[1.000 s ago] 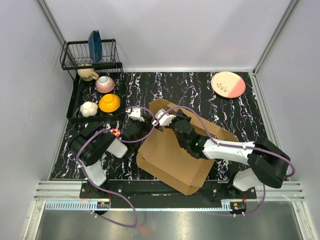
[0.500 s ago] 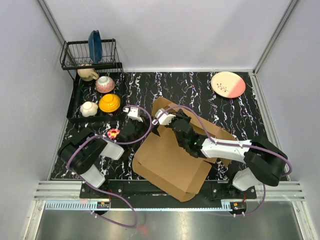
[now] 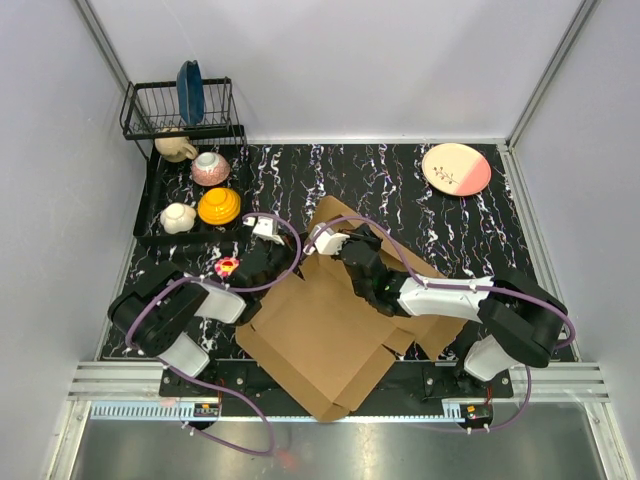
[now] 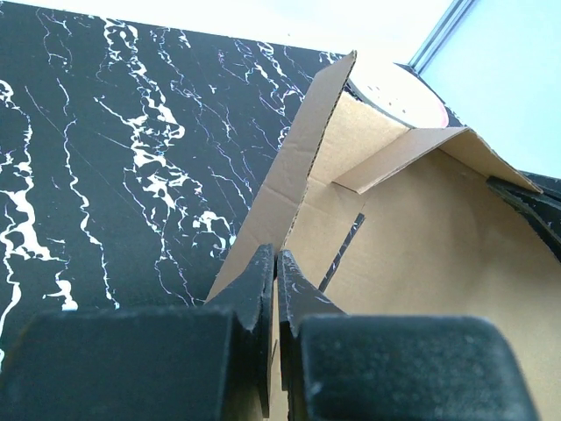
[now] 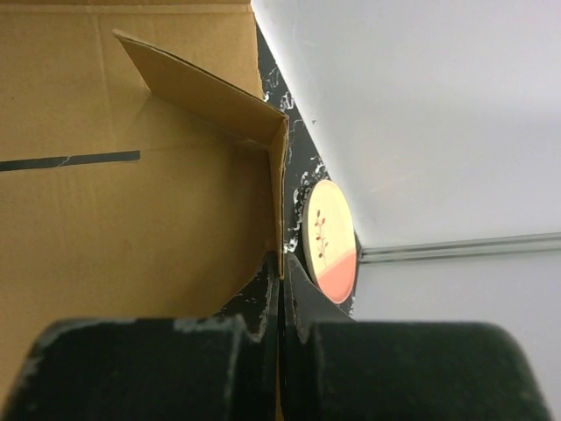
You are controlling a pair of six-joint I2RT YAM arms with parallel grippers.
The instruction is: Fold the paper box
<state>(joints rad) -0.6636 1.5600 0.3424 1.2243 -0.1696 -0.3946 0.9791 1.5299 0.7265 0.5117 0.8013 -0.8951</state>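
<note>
- Position: the paper box (image 3: 320, 335) is a brown corrugated sheet lying mostly flat on the black marbled counter (image 3: 400, 180), centre to near side, between the two arms. Its near corner seems to reach past the counter's near edge, over the rail.
- The far end of the sheet is partly raised. The left wrist view shows an upright panel with a smaller flap folded across from it, and a slot cut in the flatter panel below.
- State, left tool (image 4: 276, 263): fingers pressed together with a thin cardboard edge sandwiched between them, so it is pinching the box's left edge.
- State, right tool (image 5: 280, 267): likewise closed tight, nipping the edge of an upright flap. The corner fold rises straight above the tips.
- The pink plate (image 5: 331, 241) lies beyond, apart from the box. The dish rack (image 3: 180, 110) with crockery sits far left and is not involved.
- Step in hand (judgement): early forming. Both arms hold edges at the far end to raise walls along their creases. Most panels are flat, and no tab looks seated.
- Next move (judgement): swing the held panels up and inward about the creases while the base stays down. The arms must move together, since the sheet can slide on the counter.
- After that, one pinch would need releasing so a tab can be tucked into the slot.
- Risk: pinches on a thin edge may slip or crush the corrugation, and the overhanging corner could let the sheet tip.
</note>
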